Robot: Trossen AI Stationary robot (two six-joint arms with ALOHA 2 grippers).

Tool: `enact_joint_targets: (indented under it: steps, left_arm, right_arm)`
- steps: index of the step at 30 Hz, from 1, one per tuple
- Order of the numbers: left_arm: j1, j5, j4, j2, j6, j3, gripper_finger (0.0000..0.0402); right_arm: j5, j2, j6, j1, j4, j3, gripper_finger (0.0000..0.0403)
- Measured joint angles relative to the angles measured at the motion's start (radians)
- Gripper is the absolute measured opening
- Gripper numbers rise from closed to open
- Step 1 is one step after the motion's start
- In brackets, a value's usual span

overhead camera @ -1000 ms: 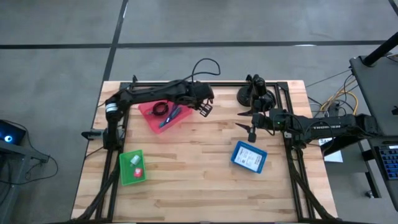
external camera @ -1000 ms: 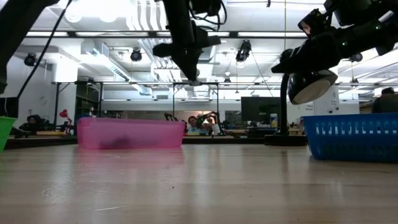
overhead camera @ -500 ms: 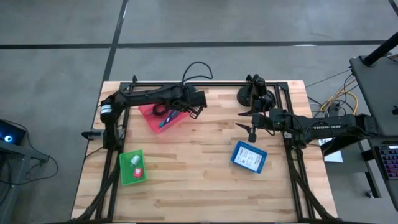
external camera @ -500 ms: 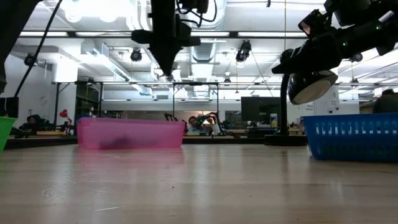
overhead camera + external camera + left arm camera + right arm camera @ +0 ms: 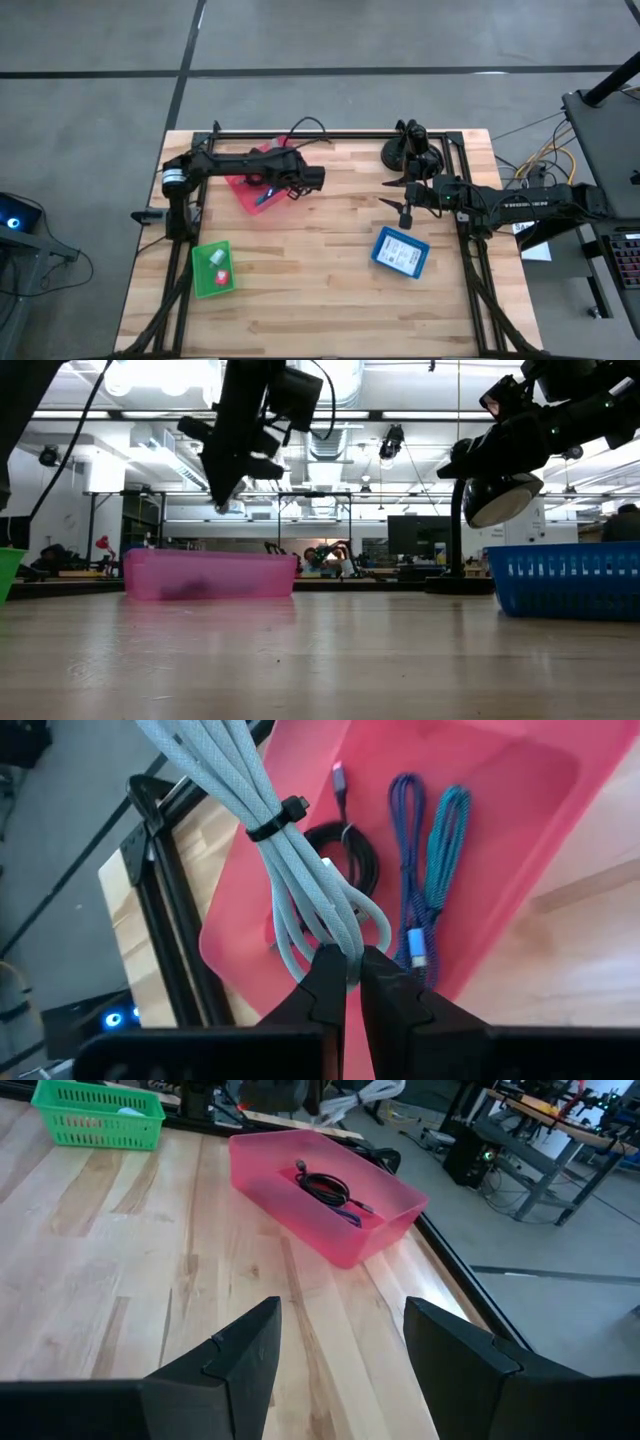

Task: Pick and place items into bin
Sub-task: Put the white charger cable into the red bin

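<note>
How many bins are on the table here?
3: a pink bin at the far left under the left gripper, a green bin at the near left, a blue bin at the near right.

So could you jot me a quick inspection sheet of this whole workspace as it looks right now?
Surface: pale wooden table, bare in the middle.
Job's things: black coiled cable and blue and teal cables in the pink plastic bin; green basket holds small pieces; blue basket.
Clutter: black desk lamp.
Grippers: left gripper shut on a pale grey-blue bundled cable over the pink bin; right gripper open, waiting.
Cables: arm lead.
Surroundings: a person far behind.
</note>
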Motion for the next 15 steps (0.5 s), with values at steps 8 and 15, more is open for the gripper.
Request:
enact_joint_targets:
  steps: [8, 15]
  left_arm:
    - [0.002, 0.004, 0.015, 0.0, -0.049, -0.133, 0.0002]
    - [0.036, 0.04, 0.162, 0.0, 0.031, -0.235, 0.0002]
  right_arm:
    - [0.0, 0.0, 0.0, 0.0, 0.0, 0.0, 0.0199]
    - [0.0, 0.0, 0.0, 0.0, 0.0, 0.0, 0.0199]
